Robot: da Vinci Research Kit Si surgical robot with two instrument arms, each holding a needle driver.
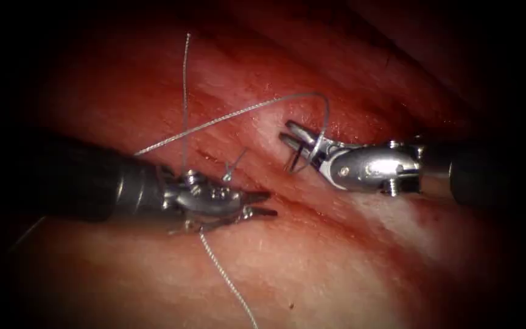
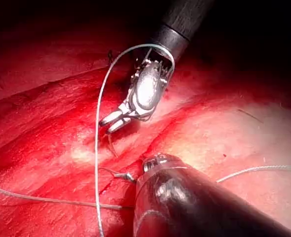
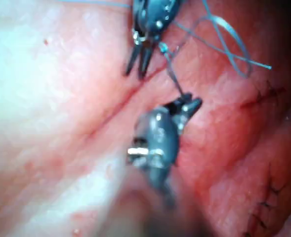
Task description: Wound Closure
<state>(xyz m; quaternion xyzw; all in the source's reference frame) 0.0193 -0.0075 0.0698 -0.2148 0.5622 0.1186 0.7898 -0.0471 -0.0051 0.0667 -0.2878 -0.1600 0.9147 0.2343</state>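
On the left of the endoscope view, over pale tissue (image 1: 123, 268), the left claw (image 1: 268, 204) lies with its two tips slightly apart and nothing between them. The tips rest right at the cut (image 1: 318, 214), which runs as a dark red line slanting down towards the right. The thread (image 1: 232, 114) passes beneath this tool just behind the claw. One strand rises straight up from there, and another trails down across the tissue on the left side of the cut.

Just beside the left claw, a short grey stub (image 1: 235, 164) with a small bright end stands up from the tissue at the cut. It is a cut end of thread.

From near the left tool, a long strand of thread climbs to the right, bends over, and drops to the right claw (image 1: 285, 132). There it curls across the tool near the hinge. The right claw sits on the right side of the cut, its tips apart and gripping the needle.

In the left wrist view the right claw (image 2: 113, 121) is also spread, with the thread (image 2: 98, 148) arching over it. In the right wrist view the stub (image 3: 174, 74) runs from beside the left claw (image 3: 138, 61) to the tips of the right claw (image 3: 189, 104), but we cannot tell if they touch.
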